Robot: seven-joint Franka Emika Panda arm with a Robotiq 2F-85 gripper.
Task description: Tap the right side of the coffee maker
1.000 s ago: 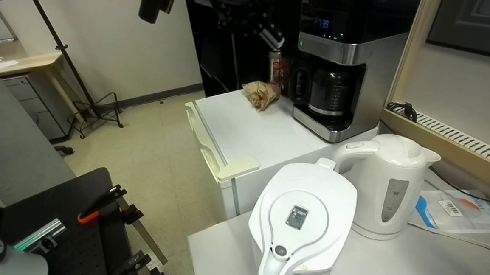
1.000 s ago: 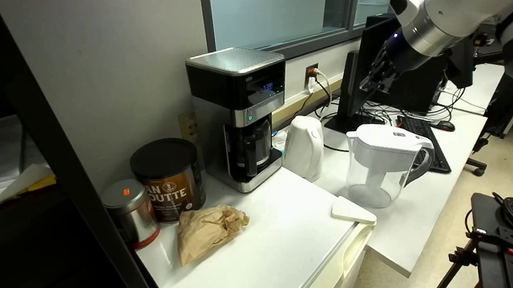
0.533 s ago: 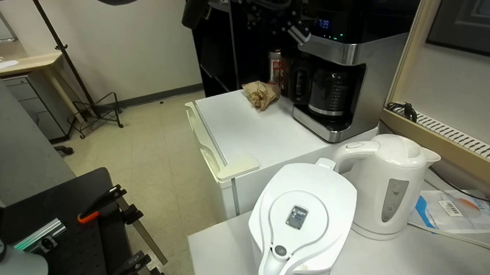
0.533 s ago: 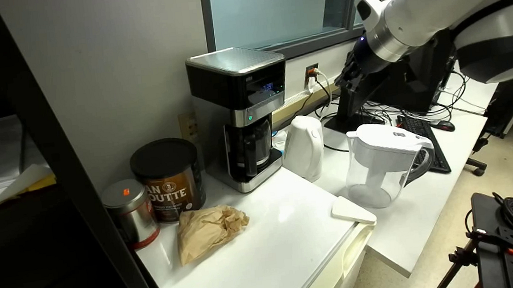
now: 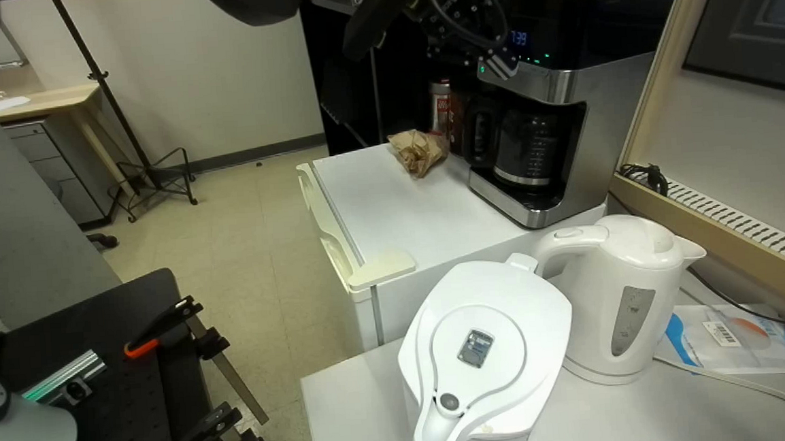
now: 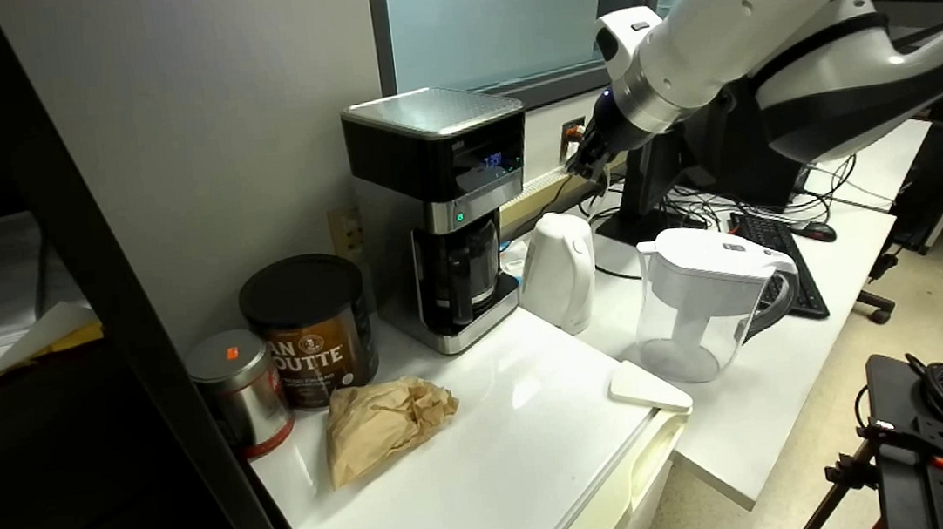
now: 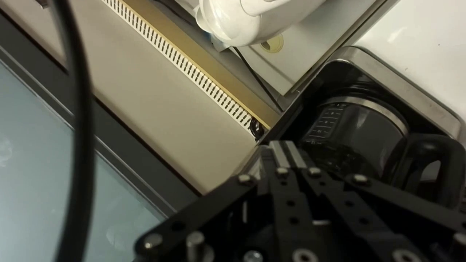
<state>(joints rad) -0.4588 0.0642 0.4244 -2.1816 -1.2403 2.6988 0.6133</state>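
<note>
The coffee maker (image 5: 603, 98) stands upright on the white cabinet (image 6: 513, 488), near the wall (image 6: 204, 135), and the glass carafe (image 7: 356, 134) sits in its base; how full, I cannot tell. In an exterior view the gripper (image 5: 502, 66) overlaps the front of the coffee maker, and the gap is hard to judge there. Yet, in an exterior view, wall is visible between the fingertips (image 6: 584, 165) and the coffee maker, so they are apart. The wrist view shows well the two fingers (image 7: 279, 156): they are pressed together.

The brown can (image 6: 314, 351) and the silver can (image 6: 244, 393) have their lids on, and the crumpled paper bag (image 6: 388, 427) hides its content. The water-filter pitcher (image 6: 701, 319) shows through its transparent side an inner funnel, but the water level is unclear; in an exterior view one sees mainly its lid (image 5: 475, 348). There also the kettle (image 5: 592, 310) presents a grey level window (image 5: 633, 318), too unclear to read.
</note>
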